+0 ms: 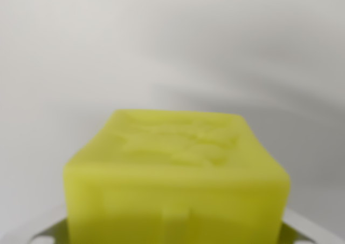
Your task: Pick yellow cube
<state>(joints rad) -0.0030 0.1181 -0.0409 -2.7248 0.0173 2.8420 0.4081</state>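
Hand: not clearly shown. Pale grey shapes at the bottom corners of the wrist view may be parts of it, but no fingertips can be made out, so I cannot tell how far open it is or whether it has hold of anything.

Yellow cube [175, 179]: fills the lower middle of the wrist view, very close to the camera and blurred. Its top face, with a faint raised pattern, and its near side both show. It sits centred, which suggests the hand is lined up over it for a grasp, or already around it.

Contact: hidden. The cube's lower edge runs out of the picture, so whether it rests on something or is lifted cannot be told.

Desk [81, 49]: a plain pale surface beyond the cube, bare where visible, with soft grey shadow bands toward the wrist view's right.

Stage, as a judgement: at or near the grasp itself, given how close and centred the cube is.

Risk: a grip taken off centre could tip or twist the cube.
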